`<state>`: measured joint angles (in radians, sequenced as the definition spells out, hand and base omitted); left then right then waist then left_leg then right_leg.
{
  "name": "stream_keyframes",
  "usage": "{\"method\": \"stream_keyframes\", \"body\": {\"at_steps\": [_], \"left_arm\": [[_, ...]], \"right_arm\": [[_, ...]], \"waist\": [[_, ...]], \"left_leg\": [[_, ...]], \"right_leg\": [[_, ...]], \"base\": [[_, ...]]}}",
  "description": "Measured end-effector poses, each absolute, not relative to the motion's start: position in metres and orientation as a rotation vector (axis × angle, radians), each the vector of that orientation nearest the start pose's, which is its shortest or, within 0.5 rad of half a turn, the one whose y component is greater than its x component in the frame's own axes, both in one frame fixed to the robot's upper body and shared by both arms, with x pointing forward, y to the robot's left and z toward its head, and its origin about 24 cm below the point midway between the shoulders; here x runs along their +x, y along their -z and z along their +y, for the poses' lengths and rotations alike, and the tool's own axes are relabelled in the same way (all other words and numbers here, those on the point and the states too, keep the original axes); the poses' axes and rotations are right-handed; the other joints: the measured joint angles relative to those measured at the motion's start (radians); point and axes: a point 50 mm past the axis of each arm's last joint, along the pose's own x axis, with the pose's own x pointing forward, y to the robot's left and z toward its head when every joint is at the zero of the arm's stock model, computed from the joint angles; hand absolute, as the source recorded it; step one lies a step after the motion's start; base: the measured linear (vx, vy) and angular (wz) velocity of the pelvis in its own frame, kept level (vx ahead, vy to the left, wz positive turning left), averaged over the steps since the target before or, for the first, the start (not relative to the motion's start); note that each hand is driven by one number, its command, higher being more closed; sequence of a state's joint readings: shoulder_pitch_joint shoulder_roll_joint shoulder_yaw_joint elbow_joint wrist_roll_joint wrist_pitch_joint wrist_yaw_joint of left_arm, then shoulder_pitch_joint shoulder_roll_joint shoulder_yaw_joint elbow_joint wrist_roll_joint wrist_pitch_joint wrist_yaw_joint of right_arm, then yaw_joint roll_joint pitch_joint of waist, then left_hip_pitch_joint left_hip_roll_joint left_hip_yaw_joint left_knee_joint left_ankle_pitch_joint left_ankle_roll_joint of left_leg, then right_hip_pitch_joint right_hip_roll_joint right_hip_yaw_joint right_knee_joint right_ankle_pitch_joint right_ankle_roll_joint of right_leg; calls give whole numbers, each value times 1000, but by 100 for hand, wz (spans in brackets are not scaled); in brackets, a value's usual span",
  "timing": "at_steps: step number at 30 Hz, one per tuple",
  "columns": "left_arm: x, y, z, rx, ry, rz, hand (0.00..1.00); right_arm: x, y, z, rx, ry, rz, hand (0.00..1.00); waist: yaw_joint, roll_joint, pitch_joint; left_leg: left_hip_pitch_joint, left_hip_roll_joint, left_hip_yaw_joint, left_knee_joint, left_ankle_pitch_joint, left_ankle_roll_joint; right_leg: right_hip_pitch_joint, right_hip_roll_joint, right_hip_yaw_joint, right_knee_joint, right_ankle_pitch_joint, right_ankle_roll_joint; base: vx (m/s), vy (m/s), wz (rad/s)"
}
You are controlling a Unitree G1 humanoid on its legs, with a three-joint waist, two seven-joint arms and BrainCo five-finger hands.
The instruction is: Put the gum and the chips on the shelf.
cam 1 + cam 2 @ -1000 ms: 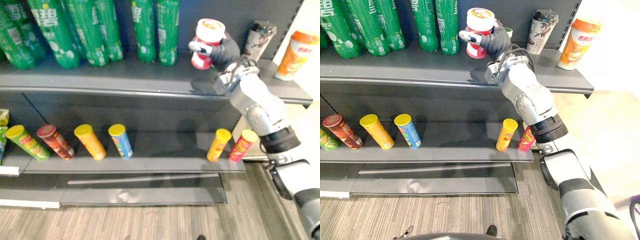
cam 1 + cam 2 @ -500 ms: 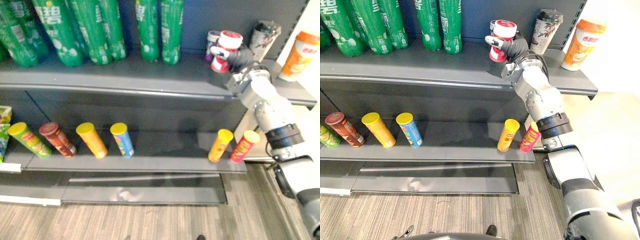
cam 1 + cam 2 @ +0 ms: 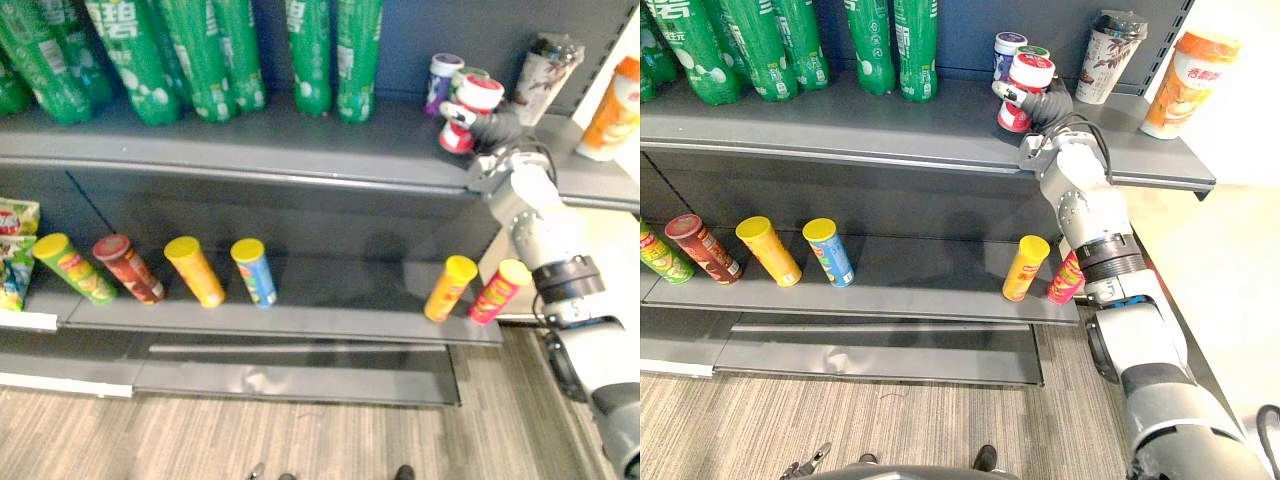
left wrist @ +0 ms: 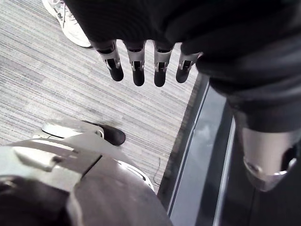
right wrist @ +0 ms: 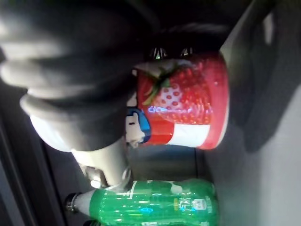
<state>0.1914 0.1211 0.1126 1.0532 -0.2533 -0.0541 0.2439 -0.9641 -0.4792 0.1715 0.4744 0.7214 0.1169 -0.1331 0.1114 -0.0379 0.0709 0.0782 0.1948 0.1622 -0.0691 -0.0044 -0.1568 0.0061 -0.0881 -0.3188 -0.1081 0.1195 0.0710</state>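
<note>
Red gum tub (image 5: 188, 108) in curled right hand (image 3: 1049, 104)

Top shelf (image 3: 840, 128) front edge is mostly open. Green bottles (image 3: 895, 45) crowd the back left, small jars (image 3: 1008, 48) and two cups (image 3: 1108, 55) block the back right, bare gap between.

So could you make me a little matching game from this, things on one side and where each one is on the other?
Things:
1. red tub
2. green bottles
3. orange cup
4. blue can

Places:
A. on the lower shelf
B. held in the right hand
C. right end of the upper shelf
D. left part of the upper shelf

Pairs: 1-B, 2-D, 3-C, 4-A.
</note>
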Motion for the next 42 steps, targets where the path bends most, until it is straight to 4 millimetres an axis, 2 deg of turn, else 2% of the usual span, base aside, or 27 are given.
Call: {"method": "stream_keyframes", "body": {"at_steps": [17,18,42], "left_arm": [[46,163,227,-25,-573,1166,0],[46,163,227,-25,-573,1166,0],[46,162,228,-26,-579,1165,0]], "right_arm": [[388,-243,-179,155,-124,-338,100],[387,-243,-179,155,-125,-338,0],[377,-250,-170,142,-188,-401,0]], "waist": [[1,-4,8],[1,-4,8],[-5,-7,18]], "left_leg": [[-2,-8,-2,-1,-3,1],[-2,-8,0,-1,-3,0],[11,-6,28,0,-10,5]], "right_leg": [[0,-9,-1,-4,-1,-1],[0,-9,0,-4,-1,-1],[-2,-8,19,0,1,0]], "base": [[0,4,1],[0,0,0],[10,3,-1]]}}
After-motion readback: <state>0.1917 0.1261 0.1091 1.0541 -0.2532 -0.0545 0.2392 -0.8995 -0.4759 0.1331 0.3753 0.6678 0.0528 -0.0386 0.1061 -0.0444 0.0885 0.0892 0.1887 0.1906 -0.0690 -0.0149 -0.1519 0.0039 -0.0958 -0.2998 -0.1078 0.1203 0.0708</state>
